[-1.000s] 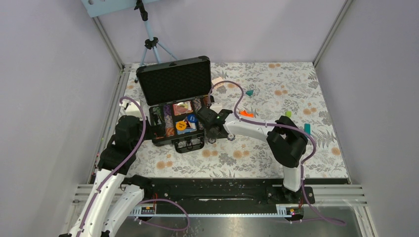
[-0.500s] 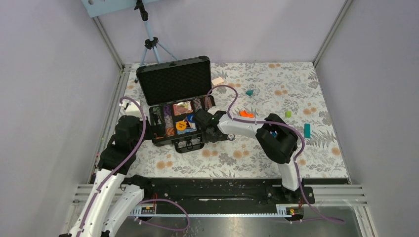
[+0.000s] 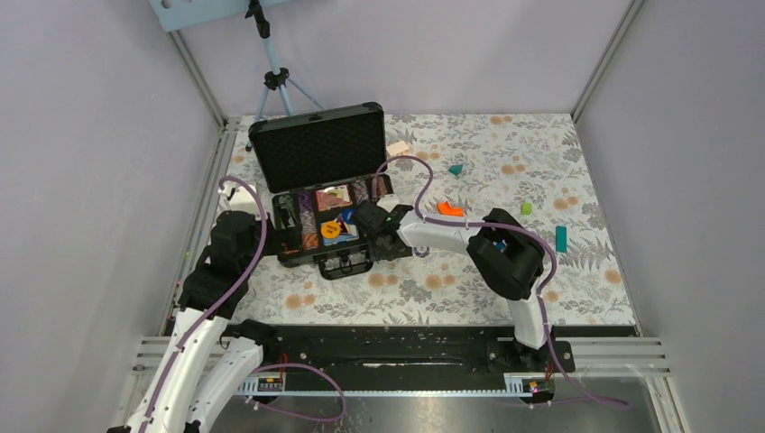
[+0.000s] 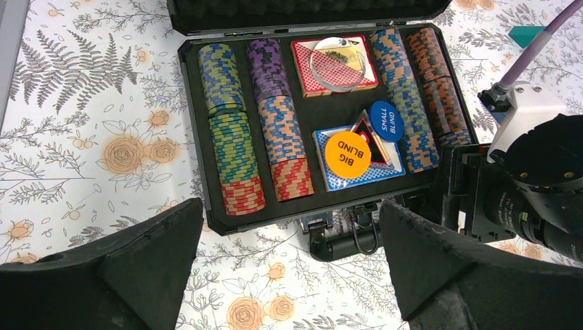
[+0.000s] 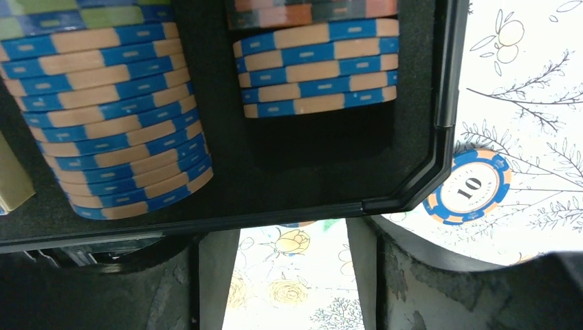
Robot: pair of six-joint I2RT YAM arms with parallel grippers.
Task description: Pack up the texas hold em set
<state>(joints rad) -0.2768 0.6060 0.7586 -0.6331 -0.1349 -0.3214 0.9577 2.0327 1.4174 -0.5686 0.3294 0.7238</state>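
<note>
Rows of striped poker chips (image 4: 232, 148) fill the open black textured briefcase (image 3: 316, 153), left of centre on the floral tabletop (image 3: 505, 171). One blue-and-orange chip (image 5: 467, 187) lies outside its corner wall; left jaws and right jaws gape empty.

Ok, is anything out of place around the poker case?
Yes. One blue chip marked 10 lies on the tablecloth right beside the case corner and another at the front edge, while the other chips sit in rows inside.
</note>
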